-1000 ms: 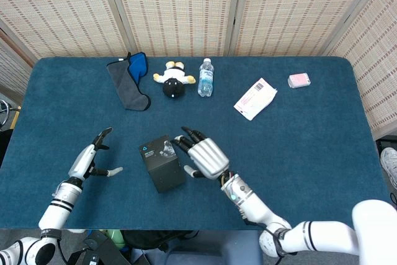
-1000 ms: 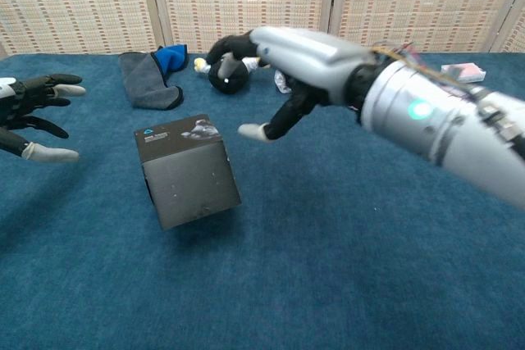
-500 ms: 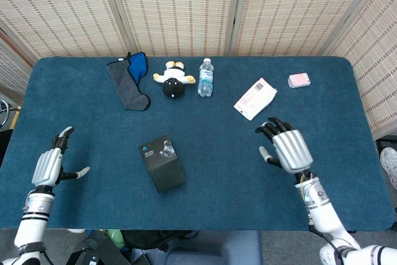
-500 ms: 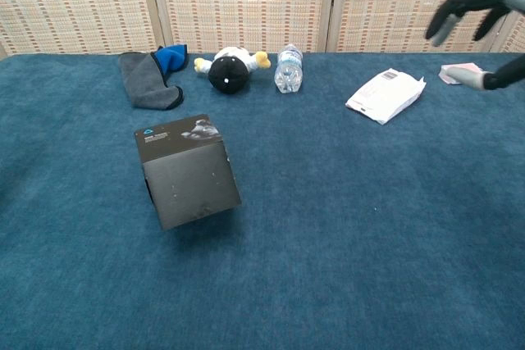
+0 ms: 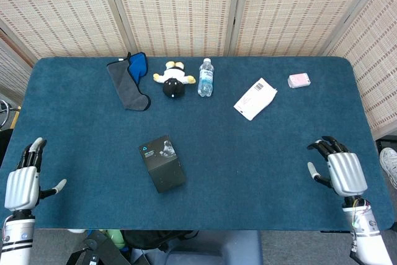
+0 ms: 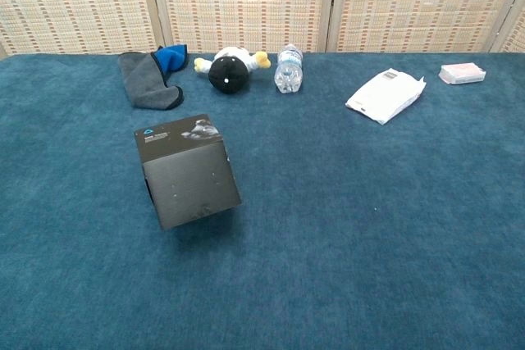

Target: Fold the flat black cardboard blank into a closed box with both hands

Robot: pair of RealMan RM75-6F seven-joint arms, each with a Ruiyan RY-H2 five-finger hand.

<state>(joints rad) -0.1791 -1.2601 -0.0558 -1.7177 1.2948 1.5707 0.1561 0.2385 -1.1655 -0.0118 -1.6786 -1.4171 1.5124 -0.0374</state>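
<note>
Box (image 5: 162,162) closed (its far side hidden), seemingly resting tilted.

The head view looks steeply down on the whole worktop (image 5: 298,122); the chest view looks low and level across it, nearer. Both share the closed black box (image 5: 162,162) (image 6: 187,170).

One closed black cardboard box (image 5: 162,163), one grey and blue cloth (image 5: 129,79), one black-and-white plush toy (image 5: 173,79), one clear plastic water bottle (image 5: 206,77), one white paper packet (image 5: 255,98), one small pink packet (image 5: 299,80), two silver robot hands: left hand (image 5: 20,180), right hand (image 5: 342,170).
</note>
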